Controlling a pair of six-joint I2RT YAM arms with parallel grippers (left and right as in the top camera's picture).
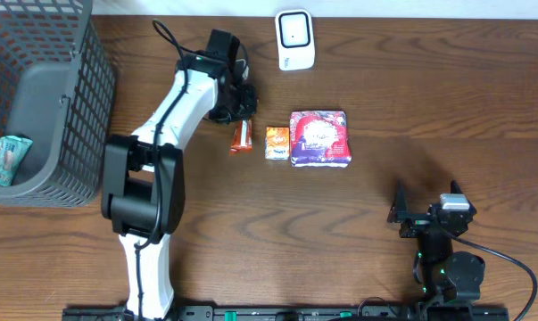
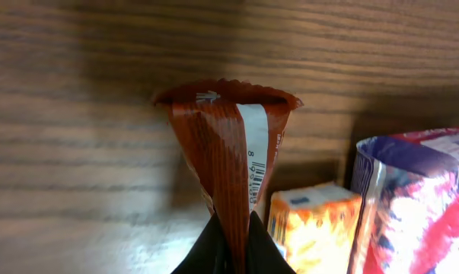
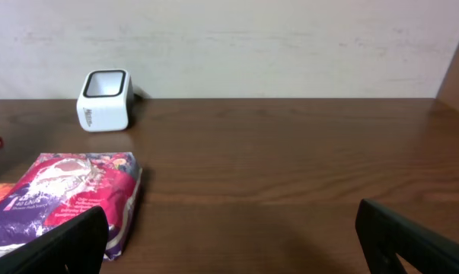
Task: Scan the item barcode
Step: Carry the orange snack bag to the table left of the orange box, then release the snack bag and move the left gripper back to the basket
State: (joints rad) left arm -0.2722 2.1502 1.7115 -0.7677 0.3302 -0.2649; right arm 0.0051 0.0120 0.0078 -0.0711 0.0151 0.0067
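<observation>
the left pincer [image 2: 235,247] is clamped shut on a red packet [image 2: 221,144], near the surface's [image 1: 384,267] back edge, left of the scanner [image 1: 295,40]. the right pincer [image 1: 426,201] gapes wide and empty by the front edge.

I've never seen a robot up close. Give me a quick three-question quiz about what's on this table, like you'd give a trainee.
1. True or false: the white scanner stands outside the grey basket.
2. What do the left jaws pinch? A) purple pack B) red-brown wrapper with a barcode C) small orange box
3. Fill in: the right jaws stand ____.
Key: 1 true; 2 B; 3 open.
</observation>
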